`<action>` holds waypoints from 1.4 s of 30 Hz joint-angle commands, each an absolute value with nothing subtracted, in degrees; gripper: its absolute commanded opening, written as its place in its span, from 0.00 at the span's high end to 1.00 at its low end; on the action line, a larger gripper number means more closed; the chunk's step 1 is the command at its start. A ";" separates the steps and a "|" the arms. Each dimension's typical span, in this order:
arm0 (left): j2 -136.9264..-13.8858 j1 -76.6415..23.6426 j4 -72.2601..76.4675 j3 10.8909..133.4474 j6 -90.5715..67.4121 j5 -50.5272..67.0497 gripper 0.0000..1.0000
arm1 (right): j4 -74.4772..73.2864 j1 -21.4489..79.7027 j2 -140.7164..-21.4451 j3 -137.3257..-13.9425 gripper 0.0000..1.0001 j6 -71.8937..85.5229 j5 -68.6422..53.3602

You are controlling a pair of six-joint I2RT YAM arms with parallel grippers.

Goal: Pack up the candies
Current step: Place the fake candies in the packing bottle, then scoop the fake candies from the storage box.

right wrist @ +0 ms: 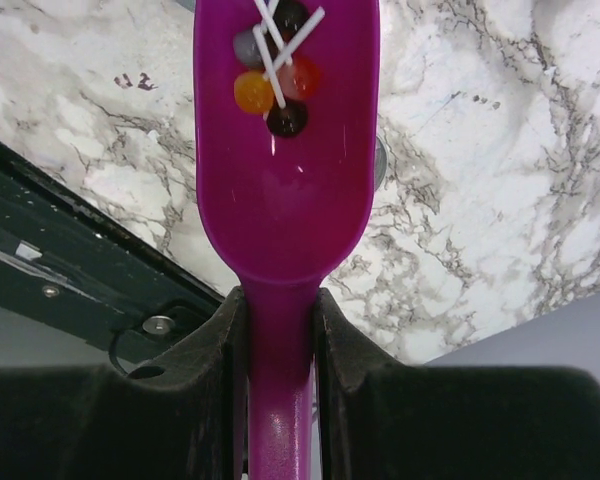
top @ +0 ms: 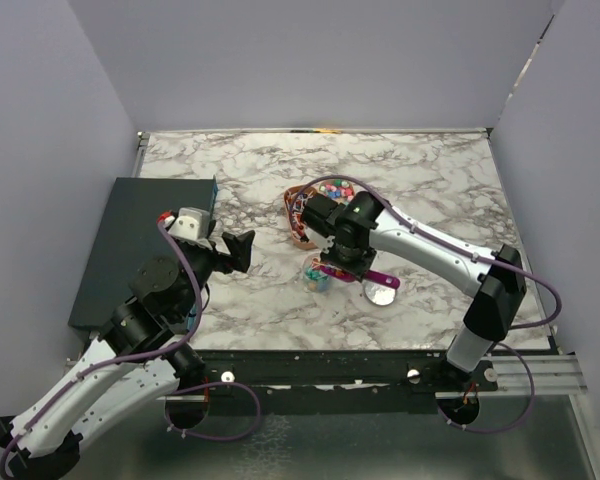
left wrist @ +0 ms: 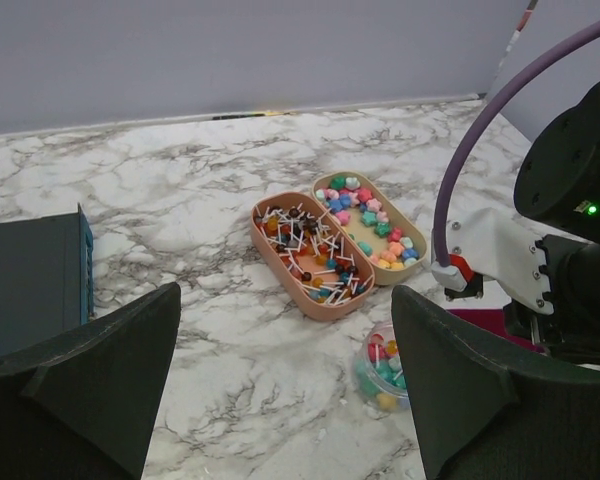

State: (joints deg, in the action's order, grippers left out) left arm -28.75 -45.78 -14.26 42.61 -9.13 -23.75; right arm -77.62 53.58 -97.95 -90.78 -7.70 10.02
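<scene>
The right hand (right wrist: 280, 305) is clamped on the handle of a magenta scoop (right wrist: 280, 200), one finger on each side. The bowl points straight out from the hand and is held level. A few candies (right wrist: 272, 88) sit at its far end: small balls in orange, red and dark colours with white sticks.

The coming move depends on where the clear jar (top: 316, 277) is. It stands just to the left of this hand and is already partly filled with mixed colours. From above, the scoop's long axis runs left to right across the table (top: 430, 180). The bowl seems to lie at the left end, away from a round disc (top: 382, 292), so it points towards the jar, though the arm hides too much to be sure. If that is right, the bowl need not swing back left before it tips.

The left hand (top: 238, 250) is wide open and holds nothing. It is aimed at the jar from well to the left, so the right arm is much the nearer.

Behind the jar are two separate trays. The left one holds stick candies and the right one holds star-shaped ones.

The table is white marble veined with grey. A dark box (top: 130, 240) lies at its left edge, and plain pale walls (top: 310, 60) enclose three sides.
</scene>
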 commanded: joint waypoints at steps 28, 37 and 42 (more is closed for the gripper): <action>-25.93 -45.70 -14.17 42.20 -9.48 -24.94 0.14 | -78.10 62.31 -98.87 -92.42 0.99 -8.19 27.90; -25.71 -45.70 -14.24 42.27 -9.51 -24.97 0.14 | -72.34 60.65 -97.29 -97.87 0.99 -7.99 22.22; -25.66 -45.70 -14.24 42.21 -9.53 -25.05 0.14 | -74.22 56.61 -101.98 -104.40 0.99 -4.79 16.59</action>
State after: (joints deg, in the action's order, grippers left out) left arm -26.35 -45.78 -14.28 42.61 -9.17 -23.77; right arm -74.24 59.48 -98.63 -99.31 -7.49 21.71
